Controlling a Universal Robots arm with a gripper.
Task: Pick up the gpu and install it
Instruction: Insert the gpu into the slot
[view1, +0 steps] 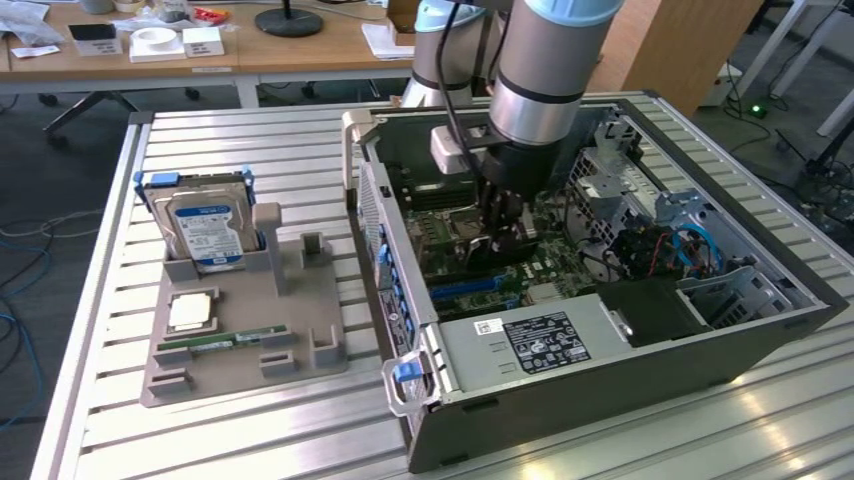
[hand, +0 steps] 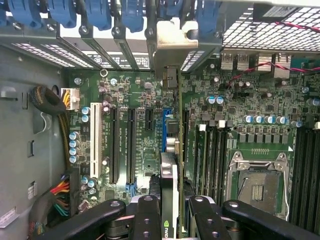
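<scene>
Exterior view, from its left to its right. A grey holder (view1: 300, 350) on the slatted table (view1: 120, 420) carries an upright hard drive (view1: 207, 230), a processor chip (view1: 191, 312) and a narrow memory stick (view1: 220, 342). Just beside it lies the open computer case (view1: 441, 400). The arm (view1: 547, 70) reaches down into the case, with the gripper (view1: 507, 235) low over the motherboard (view1: 534, 275). A drive cage (view1: 727, 285) and loose cables occupy the case's far end.

In the wrist view the jaws are closed on the gpu (hand: 170, 170). It stands on edge between the black fingers (hand: 147, 215), in line with the blue slot (hand: 164, 125). Its end bracket (hand: 172, 42) lies at the case's rear openings. Whether the contacts have entered the slot cannot be told.

Risks, as a judgement:
- A slight tilt or sideways offset could set the card's edge on the slot's rim or on neighbouring components.
- The bracket could catch on the rear frame and lever the card askew.
- The card could slip in the grip under downward pressure.

The exterior view gives the arm's posture and the holder, but the gripper's body masks the card's lower edge there. The wrist view supplies the alignment of card, slot and bracket.
</scene>
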